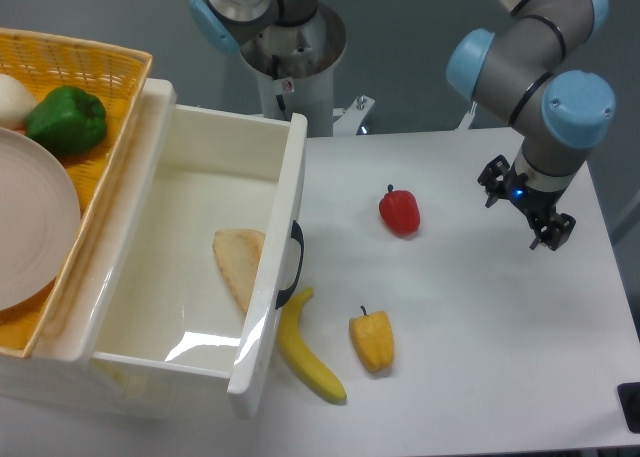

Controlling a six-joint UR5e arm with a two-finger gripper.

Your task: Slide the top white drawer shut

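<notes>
The top white drawer (268, 277) stands pulled far out to the right of its cabinet, with its panelled front facing right and a curved black handle (294, 265) on it. A flat tan wedge of bread (240, 262) lies inside it. My gripper (525, 209) hangs over the right part of the table, well to the right of the drawer front and touching nothing. Its two fingers stand apart and hold nothing.
A banana (308, 349) lies right against the drawer front's lower end. A yellow pepper (372, 339) and a red pepper (399, 211) sit on the table between drawer and gripper. A yellow wicker basket (100, 62) with a green pepper (66, 120) and plate tops the cabinet.
</notes>
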